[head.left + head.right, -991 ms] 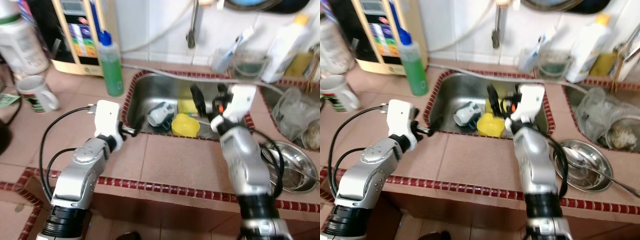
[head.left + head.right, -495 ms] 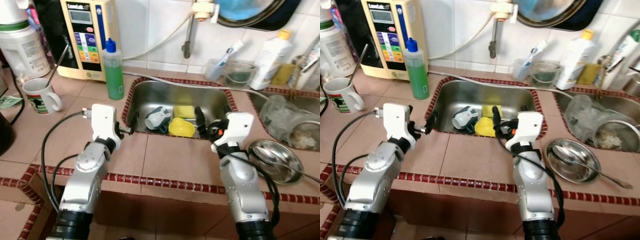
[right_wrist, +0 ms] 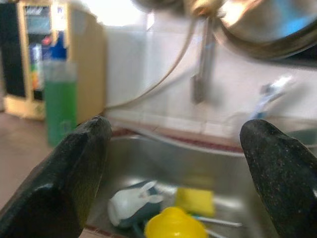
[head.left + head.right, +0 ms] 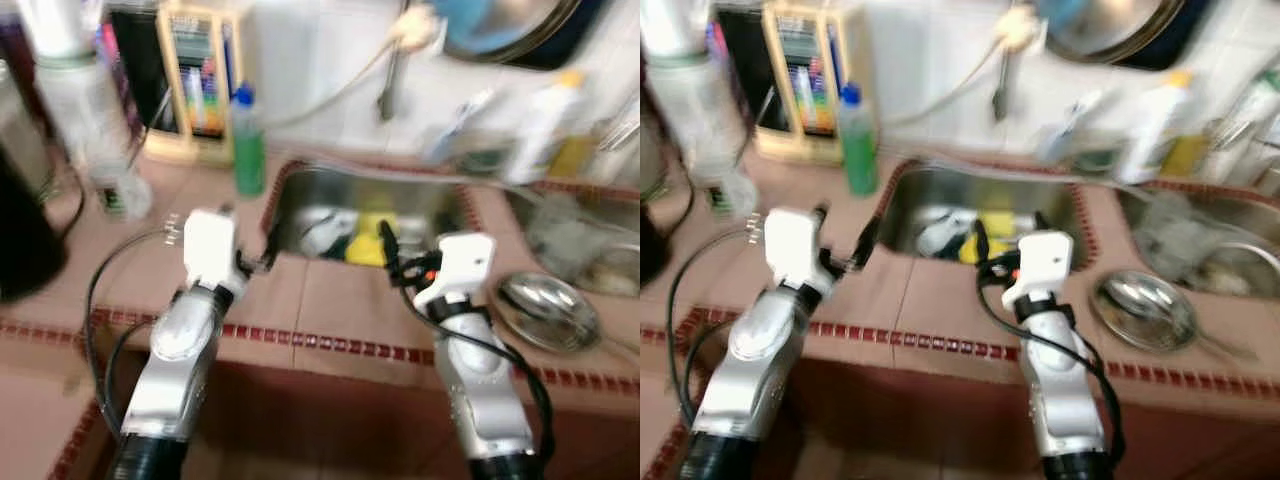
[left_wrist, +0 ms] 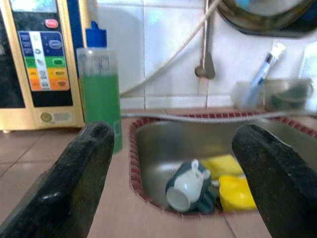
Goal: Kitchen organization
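Left wrist view: cup [image 5: 187, 190] beyond spread left claw [image 5: 173, 168]

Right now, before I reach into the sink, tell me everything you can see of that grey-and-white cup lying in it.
The cup lies on its side in the steel sink, near the front wall, its round open mouth turned toward the counter. It looks like ceramic or plastic: a white inside and rim, a dark grey-teal body, and small white ear-like bumps on top. A yellow item sits right beside it, apparently touching. Neither gripper touches it.
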Motion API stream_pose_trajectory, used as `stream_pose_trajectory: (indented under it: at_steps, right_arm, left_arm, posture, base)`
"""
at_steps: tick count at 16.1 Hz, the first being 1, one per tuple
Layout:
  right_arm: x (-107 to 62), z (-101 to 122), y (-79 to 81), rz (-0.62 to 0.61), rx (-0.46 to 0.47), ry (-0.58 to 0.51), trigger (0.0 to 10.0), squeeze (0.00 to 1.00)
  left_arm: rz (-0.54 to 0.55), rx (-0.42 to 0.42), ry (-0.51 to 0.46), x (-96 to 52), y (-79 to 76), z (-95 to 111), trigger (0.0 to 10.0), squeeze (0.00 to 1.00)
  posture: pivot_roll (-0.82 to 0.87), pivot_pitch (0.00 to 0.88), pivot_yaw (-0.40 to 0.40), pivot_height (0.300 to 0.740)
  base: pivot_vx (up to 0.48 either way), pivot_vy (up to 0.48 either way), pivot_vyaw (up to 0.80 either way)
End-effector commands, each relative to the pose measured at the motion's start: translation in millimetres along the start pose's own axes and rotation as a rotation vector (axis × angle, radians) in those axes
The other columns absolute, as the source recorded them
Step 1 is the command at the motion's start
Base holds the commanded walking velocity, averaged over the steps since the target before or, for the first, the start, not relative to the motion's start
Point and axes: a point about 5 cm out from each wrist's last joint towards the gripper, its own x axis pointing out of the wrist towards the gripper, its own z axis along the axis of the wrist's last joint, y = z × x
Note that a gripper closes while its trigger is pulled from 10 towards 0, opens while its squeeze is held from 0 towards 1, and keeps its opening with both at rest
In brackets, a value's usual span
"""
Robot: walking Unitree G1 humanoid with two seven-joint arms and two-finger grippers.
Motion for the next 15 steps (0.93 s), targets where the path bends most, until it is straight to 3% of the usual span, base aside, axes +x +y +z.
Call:
stream_pose_trajectory:
  at_steps: [1,9,15]
  right_arm:
    - [0.4,5.2,-1.0,0.002,-0.007,-0.024,10.0,0.00]
    - [1.9,3.3,7.1,0.032,-0.024,-0.022,10.0,0.00]
    - [1.7,1.8,7.7,0.039,-0.040,-0.014,10.0,0.00]
  left_arm:
    - [-0.024,0.016,-0.030,2.2,-2.6,6.5,10.0,0.00]
    - [-0.066,0.032,-0.050,-3.0,-3.1,8.9,10.0,0.00]
    - [-0.076,0.036,-0.032,-4.4,-3.8,6.1,10.0,0.00]
  posture:
    - [0.05,0.000,-0.019,0.740]
    - [0.06,0.000,-0.019,0.740]
    - [0.06,0.000,-0.023,0.740]
  base:
    - [0.000,0.000,0.00]
    - [0.000,0.000,0.00]
    - [0.000,-0.299,0.00]
